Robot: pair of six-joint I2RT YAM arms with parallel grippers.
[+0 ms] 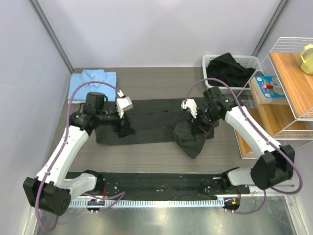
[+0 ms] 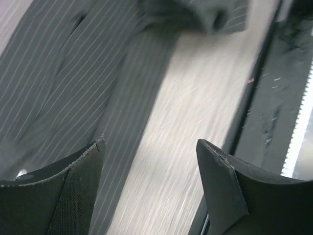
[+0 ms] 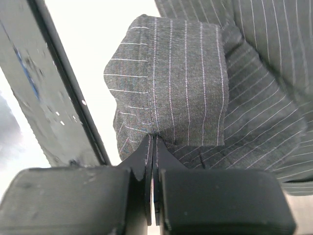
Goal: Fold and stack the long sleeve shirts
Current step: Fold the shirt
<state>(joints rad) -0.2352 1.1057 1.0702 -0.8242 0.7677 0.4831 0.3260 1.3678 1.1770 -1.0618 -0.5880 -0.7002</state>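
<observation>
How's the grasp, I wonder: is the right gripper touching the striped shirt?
Touching. Right wrist view shows the right gripper shut, pinching the striped shirt.

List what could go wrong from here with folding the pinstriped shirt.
1. The right gripper pinches only a small bit of the pinstriped shirt at its very fingertips, so the cloth could slip out when pulled.
2. The left gripper is open and holds nothing. A one-sided pull may drag or bunch the shirt, already crumpled at its right end, instead of folding it flat.

Bare strip of table (image 1: 146, 157) between pinstriped shirt (image 1: 151, 122) and base rail (image 1: 156, 182); basket (image 1: 250, 60) and wire shelf (image 1: 288, 78) close at right
</observation>
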